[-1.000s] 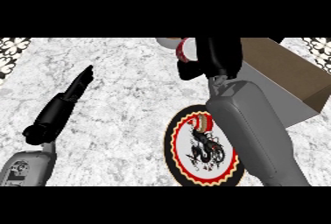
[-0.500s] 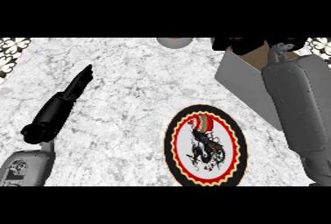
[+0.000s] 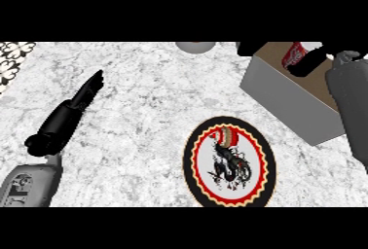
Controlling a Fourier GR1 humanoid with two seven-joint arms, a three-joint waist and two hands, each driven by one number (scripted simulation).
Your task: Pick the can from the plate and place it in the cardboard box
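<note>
The red can is inside the cardboard box at the upper right, near the box's far side. My right hand is over the box, curled against the can's right side, and part of the hand is cut off by the view's top. The grey right forearm comes down along the right edge. The round plate, with its red rim and dragon picture, lies bare at the lower middle. My left hand rests open on the counter at the left, fingers straight and pointing up and to the right.
A grey round object shows at the top edge, left of the box. A patterned tile strip runs along the upper left corner. The marble counter stretches between my left hand and the box.
My right hand has carried the can up and to the right, away from above the plate and into the box. The right arm has moved aside, so more of the box shows. The left hand has stayed still.
</note>
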